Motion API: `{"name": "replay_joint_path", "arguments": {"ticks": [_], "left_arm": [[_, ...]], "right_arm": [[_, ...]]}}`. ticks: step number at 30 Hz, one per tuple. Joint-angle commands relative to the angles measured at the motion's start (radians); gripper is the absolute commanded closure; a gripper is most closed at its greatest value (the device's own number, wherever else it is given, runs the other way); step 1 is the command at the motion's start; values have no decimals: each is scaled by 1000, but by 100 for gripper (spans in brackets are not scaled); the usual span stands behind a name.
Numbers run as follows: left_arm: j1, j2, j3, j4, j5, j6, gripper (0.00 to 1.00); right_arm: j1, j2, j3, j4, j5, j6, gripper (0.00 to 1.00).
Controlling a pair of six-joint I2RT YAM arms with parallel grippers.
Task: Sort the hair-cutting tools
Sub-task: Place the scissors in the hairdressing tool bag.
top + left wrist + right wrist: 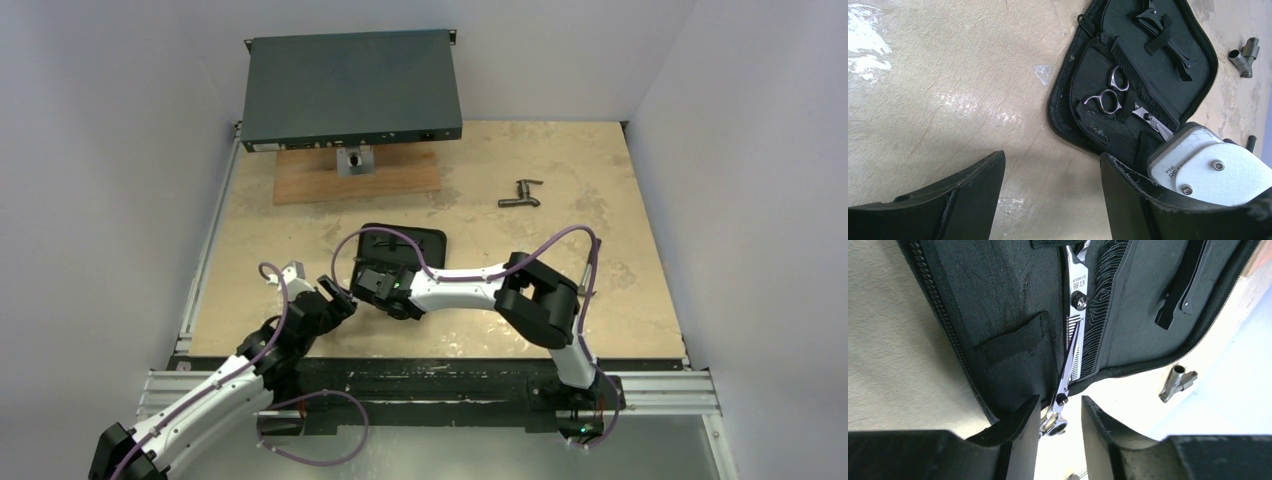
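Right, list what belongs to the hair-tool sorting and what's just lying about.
Belongs to the job:
silver scissors
black comb
thin black clip
All are in the open zip case.

Just lying about:
T-shaped metal fitting
wooden board
dark metal box

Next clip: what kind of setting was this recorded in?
Most likely a lab robot test cell, not a salon. Plain white walls box in a tan tabletop. The left arm and right arm stand on a metal rail. A dark rack-style electronics unit sits at the back.
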Motion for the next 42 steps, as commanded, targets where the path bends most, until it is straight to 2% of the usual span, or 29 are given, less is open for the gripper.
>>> {"name": "replay_joint_path", "arguments": {"ticks": [1,3,9,13,17,23,28,36,42], "left_arm": [[-6,-6,15,63,25,10,31],[-5,-5,18,62,22,12,31],[-5,-27,38,18,-1,23,30],[-5,-58,49,-25,-4,36,30],[-6,-47,49,4,70,71,29],[-6,134,67,113,238,119,29],[-8,228,60,205,270,104,29],[-8,296,83,238,247,104,29],[-7,385,107,257,239,101,29]], "right_arm": [[20,-56,48,7,-11,65,62],[19,-83,47,-1,-11,84,55],[10,-244,2,25,-54,165,53],[-84,-349,-46,104,-25,284,51],[-234,-450,-186,318,-152,443,49],[-407,-549,-388,598,-338,676,46],[-496,-537,-488,791,-442,769,45],[-563,-431,-508,976,-559,815,45],[-577,-322,-476,1003,-609,818,45]]}}
